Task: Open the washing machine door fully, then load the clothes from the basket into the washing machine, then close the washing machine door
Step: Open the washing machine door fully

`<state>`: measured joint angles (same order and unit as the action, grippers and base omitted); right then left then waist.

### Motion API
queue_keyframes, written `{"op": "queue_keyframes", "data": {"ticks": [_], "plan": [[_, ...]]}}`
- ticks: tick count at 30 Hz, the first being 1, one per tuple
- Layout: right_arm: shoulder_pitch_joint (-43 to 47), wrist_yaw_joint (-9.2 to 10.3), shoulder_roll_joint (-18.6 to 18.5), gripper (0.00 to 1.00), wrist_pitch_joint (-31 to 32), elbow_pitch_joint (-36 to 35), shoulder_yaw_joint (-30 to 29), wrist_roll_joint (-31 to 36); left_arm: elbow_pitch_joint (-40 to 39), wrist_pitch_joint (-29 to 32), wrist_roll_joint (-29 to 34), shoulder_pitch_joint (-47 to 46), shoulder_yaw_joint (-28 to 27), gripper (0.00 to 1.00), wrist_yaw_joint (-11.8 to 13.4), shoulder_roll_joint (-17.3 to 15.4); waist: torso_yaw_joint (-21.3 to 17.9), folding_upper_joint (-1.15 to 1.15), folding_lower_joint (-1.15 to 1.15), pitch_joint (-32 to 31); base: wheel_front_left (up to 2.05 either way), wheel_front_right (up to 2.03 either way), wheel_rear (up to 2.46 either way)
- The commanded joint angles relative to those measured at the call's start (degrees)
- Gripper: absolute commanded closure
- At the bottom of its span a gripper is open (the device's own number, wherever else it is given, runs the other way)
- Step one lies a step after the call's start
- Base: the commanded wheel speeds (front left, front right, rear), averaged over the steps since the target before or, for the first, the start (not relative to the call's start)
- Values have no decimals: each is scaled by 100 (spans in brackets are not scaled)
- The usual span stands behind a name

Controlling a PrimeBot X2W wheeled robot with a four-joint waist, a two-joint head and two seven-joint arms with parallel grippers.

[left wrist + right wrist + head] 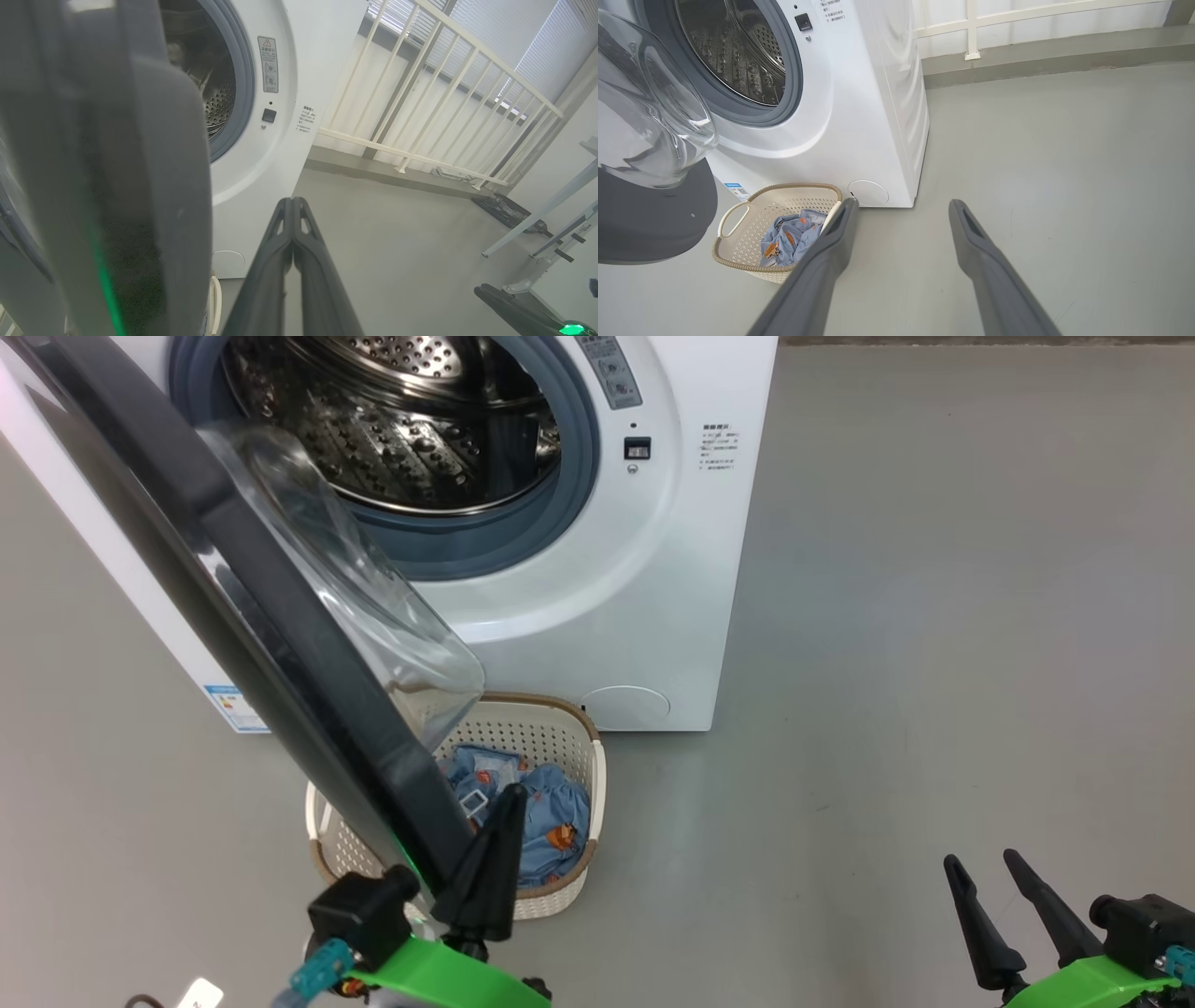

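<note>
Ahead of us the washing machine point(653, 616) stands on the floor point(934, 616), with a railing point(971, 28) behind it to the right. Its door point(280, 644) stands out toward us on our left. The basket point(560, 728) sits on the floor just before the machine, partly behind the door's lower edge, with the clothes point(551, 812) inside it. Our left hand point(509, 798) is at that edge, before the basket; our right hand point(980, 859) is well apart to the right.

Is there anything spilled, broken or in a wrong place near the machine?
Nothing is spilled or damaged. The light blue printed clothes lie inside the cream perforated plastic basket, upright before the white washing machine.
</note>
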<state>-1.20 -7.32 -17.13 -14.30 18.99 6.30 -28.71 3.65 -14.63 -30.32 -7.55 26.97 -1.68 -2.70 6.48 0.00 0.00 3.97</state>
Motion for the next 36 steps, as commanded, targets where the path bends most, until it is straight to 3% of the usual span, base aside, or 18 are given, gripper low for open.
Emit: {"op": "queue_keyframes", "data": {"ticks": [1, 11, 36], "plan": [[-27, -17, -93, 0, -70, -158, 65, 43, -88, -36, -41, -246, -221, 100, 44, -19, 8, 0, 0, 3, 0, 0, 0], [-24, -17, -89, 0, -70, -223, 26, 97, 90, -36, -66, -205, -535, 100, 98, -18, 166, 0, 0, 33, 0, 0, 0], [-49, -17, -173, 0, -70, -297, 118, 105, -131, -37, 132, 368, -989, 100, 289, -18, 995, 0, 0, 20, 0, 0, 0]]}}
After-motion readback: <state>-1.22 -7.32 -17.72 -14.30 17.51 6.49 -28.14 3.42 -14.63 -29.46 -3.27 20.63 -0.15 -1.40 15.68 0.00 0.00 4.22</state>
